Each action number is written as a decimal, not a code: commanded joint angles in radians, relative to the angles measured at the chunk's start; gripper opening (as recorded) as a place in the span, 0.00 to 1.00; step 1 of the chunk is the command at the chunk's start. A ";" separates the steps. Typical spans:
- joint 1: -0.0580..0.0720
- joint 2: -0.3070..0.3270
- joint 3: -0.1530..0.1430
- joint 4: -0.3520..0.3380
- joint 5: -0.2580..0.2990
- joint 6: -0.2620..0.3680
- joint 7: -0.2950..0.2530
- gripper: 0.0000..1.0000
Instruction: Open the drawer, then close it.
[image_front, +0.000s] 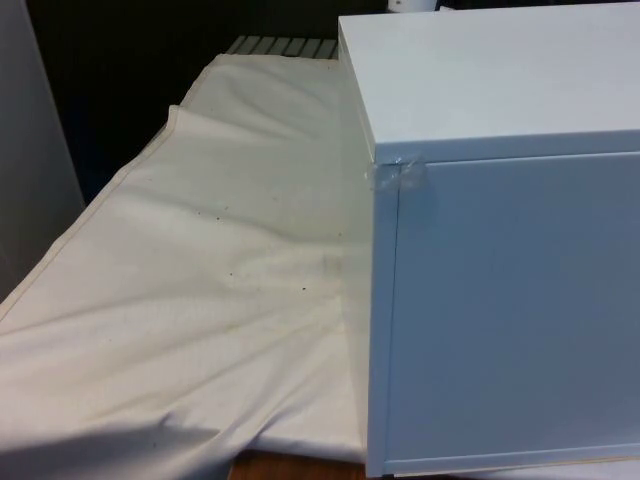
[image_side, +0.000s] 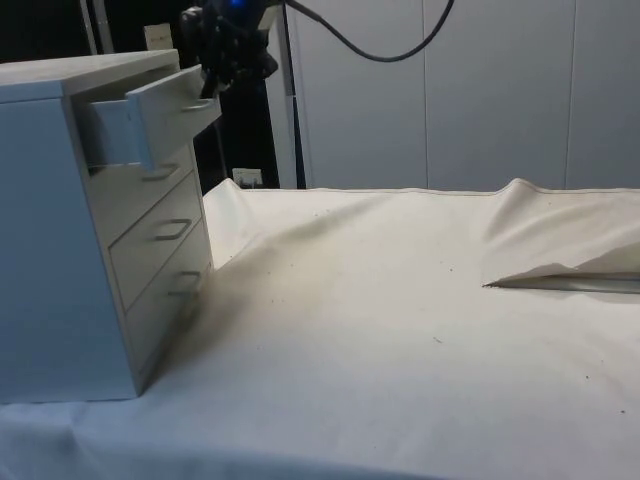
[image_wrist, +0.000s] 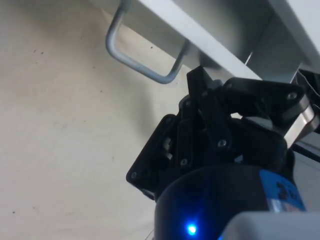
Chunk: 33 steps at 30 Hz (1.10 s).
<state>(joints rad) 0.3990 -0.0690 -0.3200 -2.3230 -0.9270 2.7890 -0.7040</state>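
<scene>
A white chest of drawers (image_side: 55, 260) stands at one end of the table, turning a plain panel (image_front: 500, 300) to the front view. Its top drawer (image_side: 150, 115) is pulled partway out; the three drawers below (image_side: 155, 235) are closed. My black gripper (image_side: 218, 78) is at the top drawer's front, level with its upper edge. In the wrist view the fingers (image_wrist: 200, 87) are pressed together and rest against the drawer front's edge, beside the grey metal handle (image_wrist: 142, 65). The handle is free, with nothing around it.
The white cloth (image_front: 200, 280) covers the table in front of the drawers. It rises in a fold (image_side: 560, 235) at the side view's right. A black cable (image_side: 380, 50) hangs from the arm above the table.
</scene>
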 joint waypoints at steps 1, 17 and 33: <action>-0.002 0.023 -0.003 0.029 0.001 0.013 0.000 0.00; -0.002 0.116 -0.008 0.139 0.003 0.011 0.028 0.00; 0.001 0.150 -0.008 0.177 0.002 -0.003 0.053 0.00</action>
<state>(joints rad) 0.4000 0.0810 -0.3280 -2.1460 -0.9250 2.7860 -0.6510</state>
